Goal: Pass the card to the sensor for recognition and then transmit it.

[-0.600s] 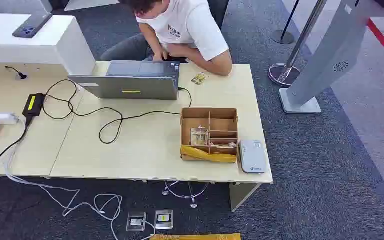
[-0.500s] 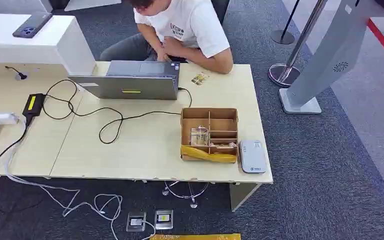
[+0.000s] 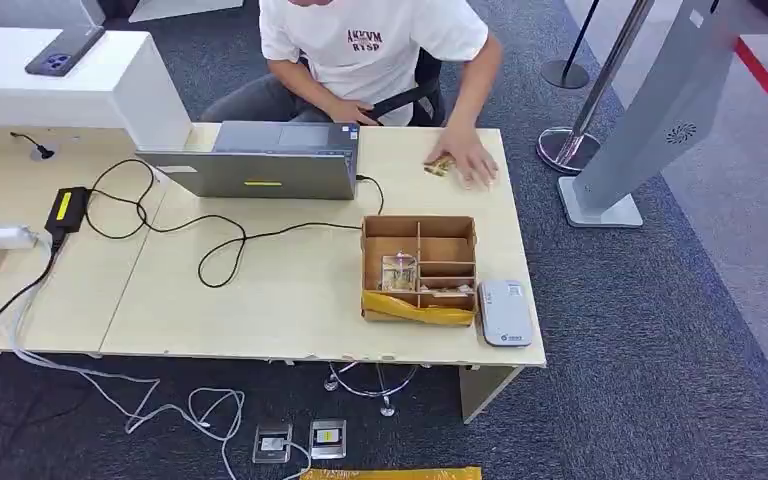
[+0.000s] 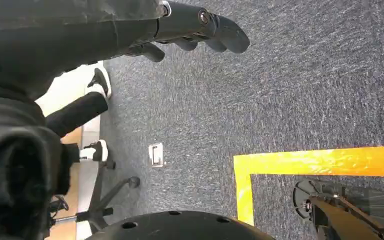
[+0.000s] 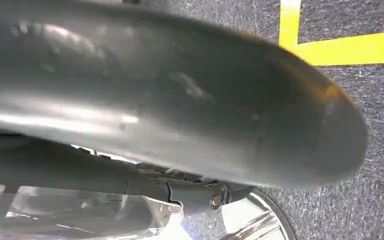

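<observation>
A white card sensor (image 3: 505, 312) lies at the table's near right corner. Just left of it stands a compartmented cardboard box (image 3: 370, 262) holding a clear-sleeved card (image 3: 398, 272) and other small cards. Across the table a person in a white T-shirt lays a hand (image 3: 472, 160) on a small gold item (image 3: 440, 165). My left hand (image 4: 195, 30) hangs over the grey carpet, its dark fingers apart and holding nothing. In the right wrist view my right hand (image 5: 180, 185) is mostly hidden behind its blurred grey cover, so its fingers cannot be read.
A laptop (image 3: 270, 165) with a black cable, a power brick (image 3: 64, 208) and a white block with a phone (image 3: 65, 50) occupy the table's left and back. A grey kiosk (image 3: 660, 110) and stanchion base (image 3: 560, 150) stand right of the table. Yellow floor tape (image 4: 320, 161) marks the carpet.
The person has sat up and stretched an arm to the right, sliding the small gold item toward the table's far right corner. Box and sensor have not moved.
</observation>
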You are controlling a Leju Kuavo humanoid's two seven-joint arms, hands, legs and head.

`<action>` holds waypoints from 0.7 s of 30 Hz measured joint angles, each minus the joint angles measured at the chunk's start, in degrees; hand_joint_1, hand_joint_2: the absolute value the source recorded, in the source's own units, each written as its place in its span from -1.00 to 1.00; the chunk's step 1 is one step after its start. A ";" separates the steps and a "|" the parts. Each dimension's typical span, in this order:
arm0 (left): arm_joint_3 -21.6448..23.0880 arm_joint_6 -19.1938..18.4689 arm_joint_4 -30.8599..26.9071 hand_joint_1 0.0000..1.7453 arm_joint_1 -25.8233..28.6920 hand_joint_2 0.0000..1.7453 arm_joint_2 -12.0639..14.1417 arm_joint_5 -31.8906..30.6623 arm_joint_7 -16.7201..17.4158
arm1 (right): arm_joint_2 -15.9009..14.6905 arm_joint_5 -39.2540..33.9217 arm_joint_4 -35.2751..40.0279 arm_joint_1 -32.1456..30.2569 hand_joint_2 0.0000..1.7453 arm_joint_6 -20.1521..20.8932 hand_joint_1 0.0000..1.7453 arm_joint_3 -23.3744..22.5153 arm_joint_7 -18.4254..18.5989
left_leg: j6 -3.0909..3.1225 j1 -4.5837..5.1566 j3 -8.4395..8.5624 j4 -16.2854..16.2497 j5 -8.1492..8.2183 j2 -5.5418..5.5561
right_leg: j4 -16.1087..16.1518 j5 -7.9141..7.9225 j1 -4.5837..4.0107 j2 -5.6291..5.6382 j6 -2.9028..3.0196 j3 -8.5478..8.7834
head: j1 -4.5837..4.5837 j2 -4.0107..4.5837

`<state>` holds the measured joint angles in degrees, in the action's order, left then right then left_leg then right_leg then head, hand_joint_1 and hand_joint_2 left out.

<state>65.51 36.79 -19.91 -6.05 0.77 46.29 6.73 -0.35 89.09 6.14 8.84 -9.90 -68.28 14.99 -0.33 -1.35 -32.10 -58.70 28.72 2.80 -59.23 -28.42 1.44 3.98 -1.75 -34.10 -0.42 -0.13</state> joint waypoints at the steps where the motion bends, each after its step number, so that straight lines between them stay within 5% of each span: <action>1: 0.00 0.00 0.00 -1.00 0.00 -1.00 0.00 0.04 0.00 | 0.00 0.00 0.00 0.00 -1.00 0.00 -1.00 0.00 0.02 | 0.00 0.00 0.00 0.00 0.00 0.00 | 0.00 0.00 0.00 0.00 0.00 0.00 | -0.02 0.00; 9: 0.09 -0.33 0.00 -1.00 -0.02 -1.00 -0.02 0.52 -0.07 | -0.02 -0.02 0.00 0.00 -1.00 0.07 -1.00 -0.02 0.48 | 0.00 0.00 0.00 0.00 0.00 0.00 | 0.00 0.00 0.00 0.00 0.00 0.00 | -0.02 0.00; 10: 0.09 -0.46 0.00 -1.00 -0.02 -1.00 -0.02 0.52 -0.07 | -0.04 -0.02 0.00 0.00 1.00 -0.07 -1.00 -0.02 0.48 | 0.00 0.00 0.00 0.00 0.00 0.00 | 0.00 0.00 0.00 0.00 0.00 0.00 | 0.00 0.00; 21: 0.35 -1.20 0.02 -1.00 -0.09 -1.00 0.04 0.48 -1.42 | -2.51 -0.02 0.00 1.03 1.00 -2.97 -1.00 -0.24 -2.30 | 0.00 0.01 0.01 0.00 0.00 0.00 | 0.00 0.00 0.00 0.00 0.00 0.02 | -0.04 0.00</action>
<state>65.86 35.58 -19.89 -6.14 0.81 46.77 5.31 -2.86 89.07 6.14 9.87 -12.87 -68.52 12.70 -0.33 -1.35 -32.08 -58.70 28.72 2.80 -59.23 -28.42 1.44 3.98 -1.75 -34.07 -0.46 -0.13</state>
